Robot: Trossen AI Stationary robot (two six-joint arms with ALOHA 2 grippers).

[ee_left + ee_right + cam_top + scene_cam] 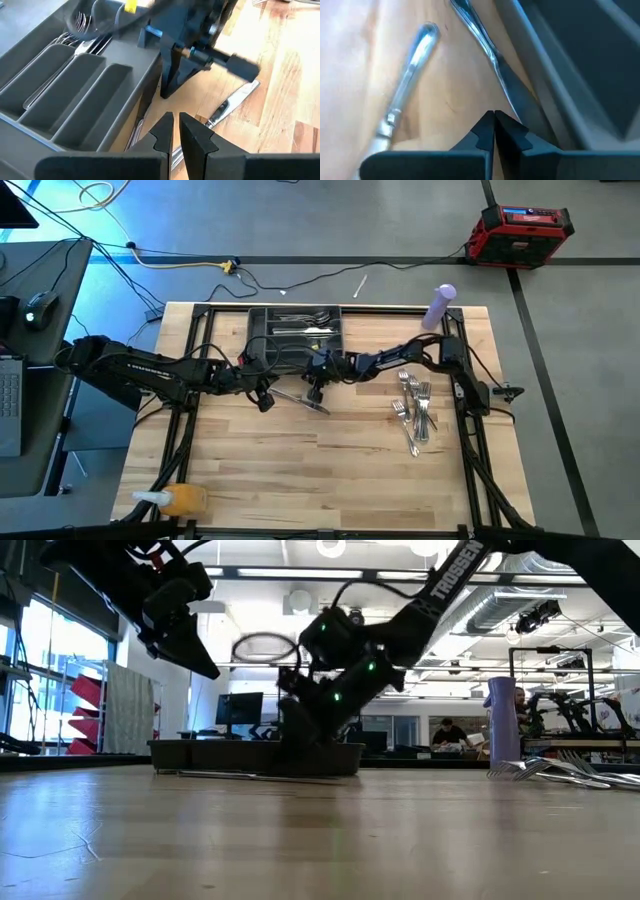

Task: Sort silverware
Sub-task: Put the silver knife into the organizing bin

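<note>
On the wooden desk (330, 470), both my jaws are hovering closed and empty beside a knife (303, 399), near the tray (262, 330).

the only lettering that can be read is the white word "trossen", printed along a dark arm link (455, 572) that slants across the upper part of the low view. from above, the left arm's upper link (135, 366) carries a short line of white print, too small to make out. the red and black case (521, 230) on the floor beyond the table has a label on its top, but nothing on it can be read.
</note>
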